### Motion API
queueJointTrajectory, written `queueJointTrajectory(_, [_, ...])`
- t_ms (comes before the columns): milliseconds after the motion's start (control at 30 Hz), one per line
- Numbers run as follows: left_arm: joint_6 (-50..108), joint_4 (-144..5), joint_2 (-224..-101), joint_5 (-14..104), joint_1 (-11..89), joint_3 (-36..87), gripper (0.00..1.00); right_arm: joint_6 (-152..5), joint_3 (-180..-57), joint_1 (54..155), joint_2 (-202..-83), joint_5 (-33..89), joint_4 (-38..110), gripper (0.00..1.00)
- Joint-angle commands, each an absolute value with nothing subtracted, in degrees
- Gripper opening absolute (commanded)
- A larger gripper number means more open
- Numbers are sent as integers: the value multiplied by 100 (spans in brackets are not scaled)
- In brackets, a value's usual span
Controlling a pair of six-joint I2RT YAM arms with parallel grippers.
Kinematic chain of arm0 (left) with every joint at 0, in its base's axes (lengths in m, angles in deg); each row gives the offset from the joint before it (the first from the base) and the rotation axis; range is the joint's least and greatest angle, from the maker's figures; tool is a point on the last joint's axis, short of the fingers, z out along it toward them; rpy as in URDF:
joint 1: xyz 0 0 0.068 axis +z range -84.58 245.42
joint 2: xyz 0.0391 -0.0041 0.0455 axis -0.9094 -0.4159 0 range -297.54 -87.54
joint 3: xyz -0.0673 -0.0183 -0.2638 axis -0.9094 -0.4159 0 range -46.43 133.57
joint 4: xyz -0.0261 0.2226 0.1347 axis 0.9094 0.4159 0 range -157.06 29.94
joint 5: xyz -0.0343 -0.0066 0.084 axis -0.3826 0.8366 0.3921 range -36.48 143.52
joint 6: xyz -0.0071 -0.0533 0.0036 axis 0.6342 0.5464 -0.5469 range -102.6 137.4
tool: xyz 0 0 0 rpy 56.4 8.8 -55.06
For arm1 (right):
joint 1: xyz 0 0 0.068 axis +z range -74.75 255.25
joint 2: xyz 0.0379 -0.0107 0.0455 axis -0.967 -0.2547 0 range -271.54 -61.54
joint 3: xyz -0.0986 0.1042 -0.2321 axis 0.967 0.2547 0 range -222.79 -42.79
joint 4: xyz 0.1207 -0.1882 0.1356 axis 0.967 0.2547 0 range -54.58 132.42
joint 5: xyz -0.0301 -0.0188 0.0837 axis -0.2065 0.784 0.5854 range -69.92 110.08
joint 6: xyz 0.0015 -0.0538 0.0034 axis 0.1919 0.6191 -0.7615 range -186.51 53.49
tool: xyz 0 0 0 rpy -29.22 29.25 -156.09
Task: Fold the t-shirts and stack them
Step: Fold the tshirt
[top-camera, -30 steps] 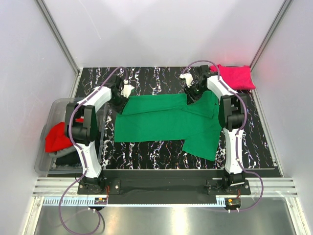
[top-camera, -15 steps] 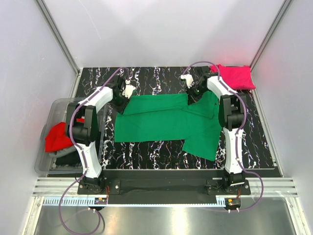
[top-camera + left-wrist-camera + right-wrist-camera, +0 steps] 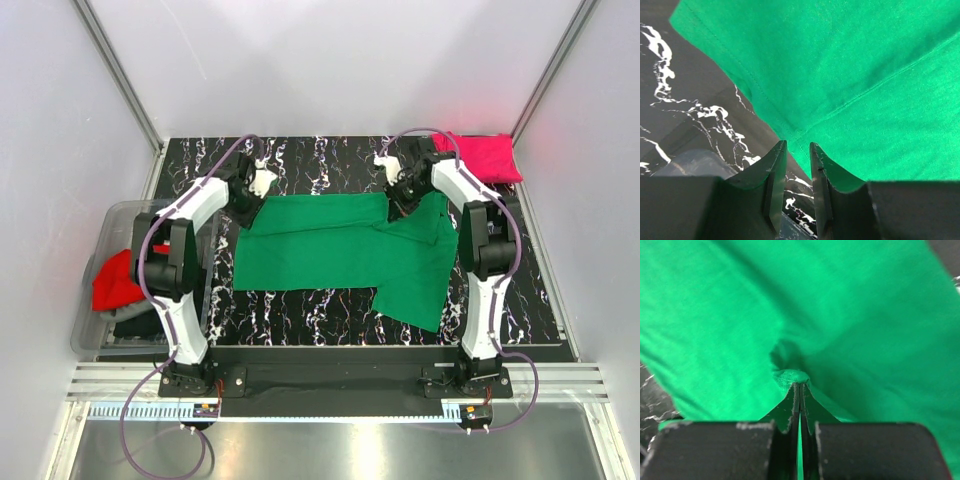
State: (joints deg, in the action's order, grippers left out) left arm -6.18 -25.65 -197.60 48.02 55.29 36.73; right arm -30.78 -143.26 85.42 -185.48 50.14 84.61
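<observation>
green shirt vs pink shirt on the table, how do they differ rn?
The green shirt lies spread across the middle of the table; the pink shirt sits folded compact in the far right corner. The right claw pinches the green shirt; no claw touches the pink shirt. Both are plain solid-colour cloth.

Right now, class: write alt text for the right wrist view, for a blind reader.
The right gripper is shut on a small bunched fold of the bright green t-shirt, which fills nearly the whole frame. Black marbled table shows lower left.
</observation>
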Motion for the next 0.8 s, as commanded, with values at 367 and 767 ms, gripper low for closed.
queueJointTrajectory(367, [-853, -3023, -19204, 4930, 5523, 3470, 30, -3496, -12621, 9458, -16772, 4760, 8333, 40])
queueJointTrajectory(767, [-949, -2953, -19740, 5035, 5523, 3759, 30, -3566, -13770, 8457, -17534, 4003, 7876, 38])
